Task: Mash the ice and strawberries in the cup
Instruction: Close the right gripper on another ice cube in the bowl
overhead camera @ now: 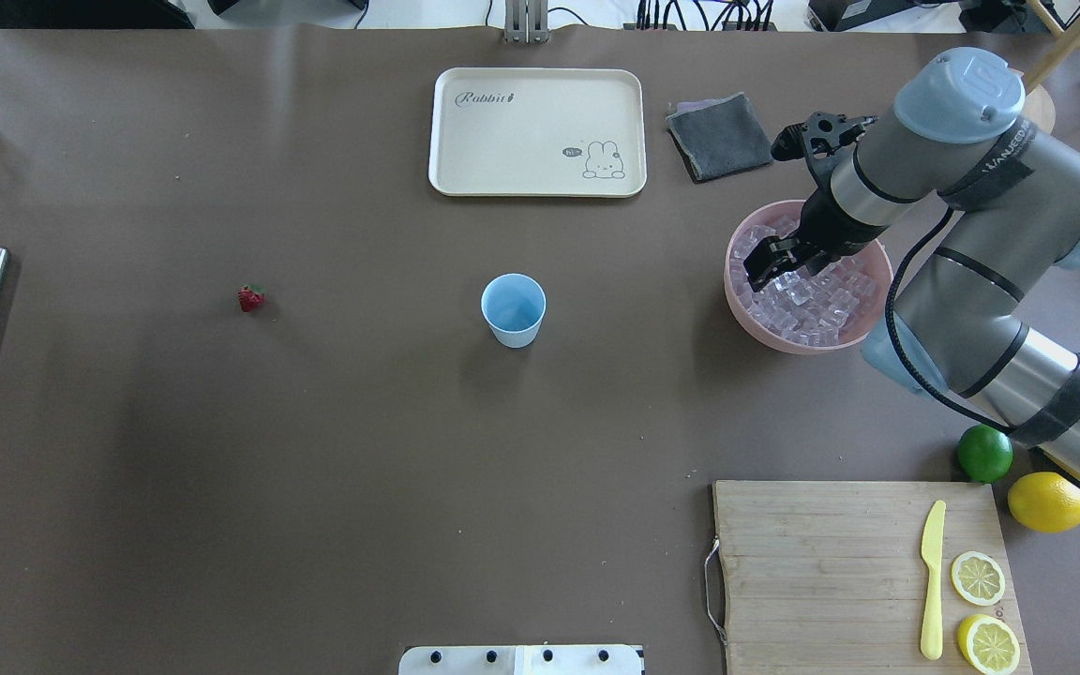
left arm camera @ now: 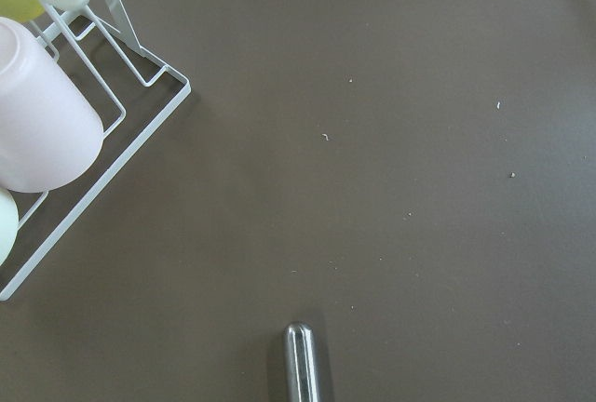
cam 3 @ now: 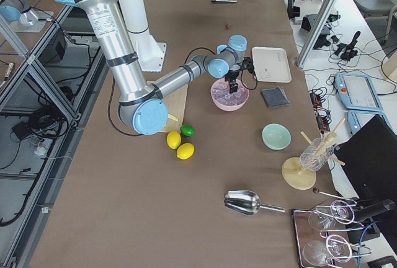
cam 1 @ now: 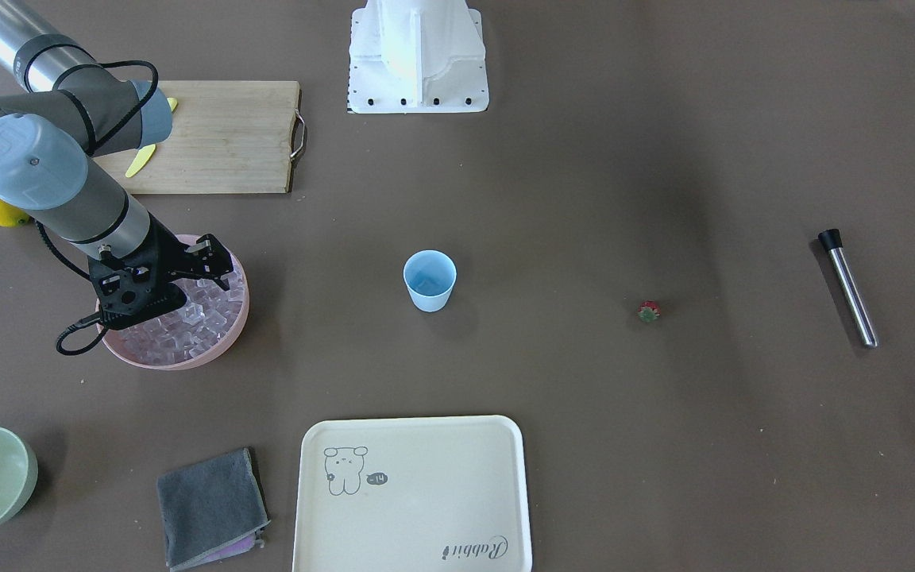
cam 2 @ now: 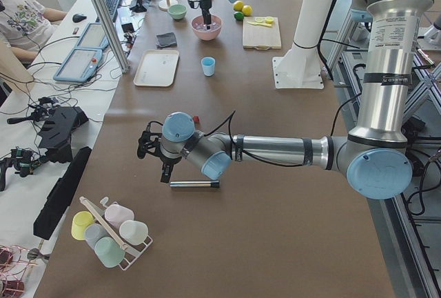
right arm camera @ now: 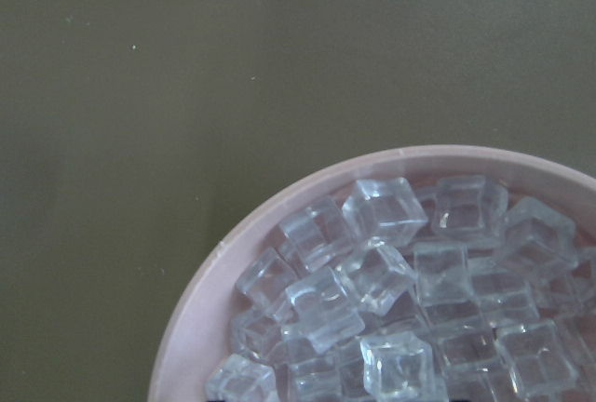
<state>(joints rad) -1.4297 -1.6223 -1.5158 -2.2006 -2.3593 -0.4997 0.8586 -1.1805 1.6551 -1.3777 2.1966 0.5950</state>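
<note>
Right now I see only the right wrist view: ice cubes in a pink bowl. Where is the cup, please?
Observer: The cup stands upright at mid-table, apart from the pink bowl, on the robot's left of it.
Operator: Is the strawberry inside it?
Observer: No. The strawberry lies on the bare table, further to the robot's left, beyond the cup.
Operator: Where is the right gripper?
Observer: The right gripper is low over the ice, inside the bowl's rim.
</note>
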